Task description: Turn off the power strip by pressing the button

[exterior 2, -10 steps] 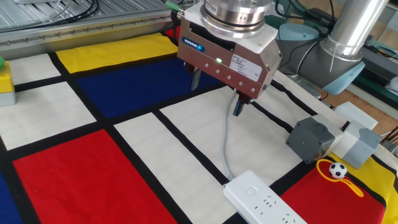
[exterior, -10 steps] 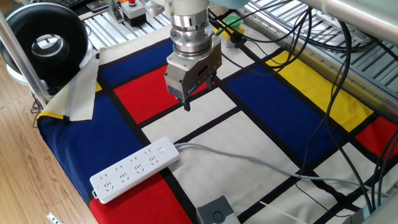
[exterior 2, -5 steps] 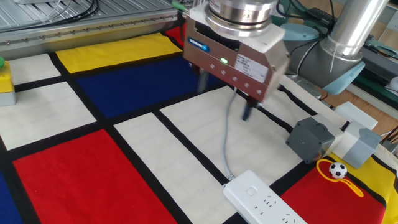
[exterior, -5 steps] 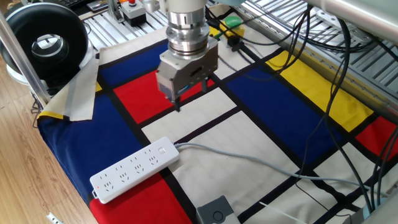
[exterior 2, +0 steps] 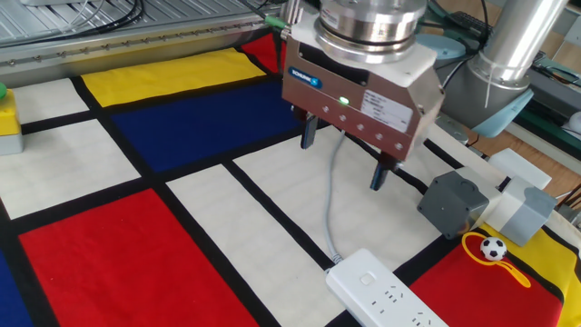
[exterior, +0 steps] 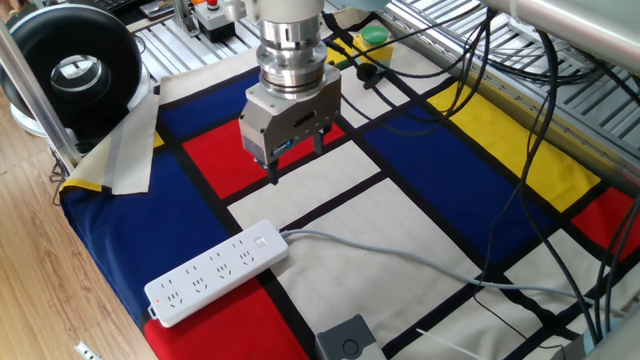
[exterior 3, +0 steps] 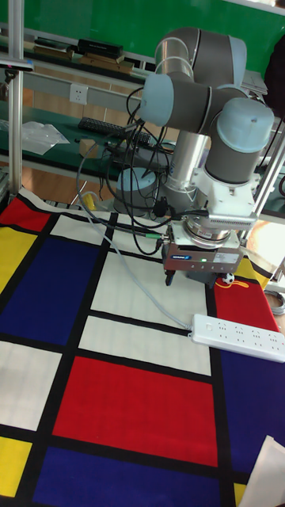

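The white power strip (exterior: 215, 272) lies on the colour-block cloth near the front edge, its pale grey cord (exterior: 400, 255) running off to the right. The button (exterior: 261, 241) is a small flush mark at the strip's cord end. My gripper (exterior: 296, 163) hangs above the cloth, back from the strip's cord end and well above it. In the other fixed view the gripper (exterior 2: 343, 154) is open, a wide gap between its two dark fingers (exterior 2: 309, 133), and it holds nothing. The strip's cord end (exterior 2: 386, 291) lies below and in front of it. The tall view shows the strip (exterior 3: 237, 333) to the right under the gripper (exterior 3: 194, 277).
A grey box (exterior 2: 451, 202) and a white block (exterior 2: 522, 207) stand right of the gripper, with a small football charm (exterior 2: 493, 249) beside them. A yellow box (exterior 2: 7, 123) sits at the far left. Black cables (exterior: 540, 150) hang on the right; a black round device (exterior: 75, 75) stands at the back left.
The gripper has shifted sideways over the cloth, leftward in one fixed view and rightward in the other. Its fingers stay open. The strip has not moved.
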`<state>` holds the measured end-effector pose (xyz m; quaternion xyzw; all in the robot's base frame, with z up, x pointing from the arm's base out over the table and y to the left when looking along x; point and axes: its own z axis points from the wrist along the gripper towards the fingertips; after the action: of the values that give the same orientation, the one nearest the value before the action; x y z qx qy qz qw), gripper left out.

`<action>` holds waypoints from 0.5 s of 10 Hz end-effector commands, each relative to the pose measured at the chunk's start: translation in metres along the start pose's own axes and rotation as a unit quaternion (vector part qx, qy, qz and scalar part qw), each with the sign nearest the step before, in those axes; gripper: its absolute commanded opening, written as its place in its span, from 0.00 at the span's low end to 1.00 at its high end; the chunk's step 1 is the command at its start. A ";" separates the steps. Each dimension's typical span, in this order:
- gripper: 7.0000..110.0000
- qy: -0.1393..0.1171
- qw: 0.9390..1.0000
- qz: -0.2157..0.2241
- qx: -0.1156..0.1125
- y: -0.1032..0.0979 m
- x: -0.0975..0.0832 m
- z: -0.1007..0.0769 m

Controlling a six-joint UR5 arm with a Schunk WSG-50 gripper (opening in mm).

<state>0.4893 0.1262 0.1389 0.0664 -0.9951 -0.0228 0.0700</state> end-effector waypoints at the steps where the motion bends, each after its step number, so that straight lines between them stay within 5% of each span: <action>1: 0.79 0.001 0.998 -0.065 0.003 0.013 -0.011 -0.009; 3: 0.79 -0.007 0.995 -0.095 -0.032 0.034 -0.021 -0.015; 4: 0.79 -0.005 0.995 -0.099 -0.025 0.030 -0.021 -0.016; 5: 0.79 0.004 0.997 -0.073 0.019 0.007 -0.016 -0.014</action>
<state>0.5029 0.1427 0.1478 0.1354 -0.9880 -0.0292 0.0681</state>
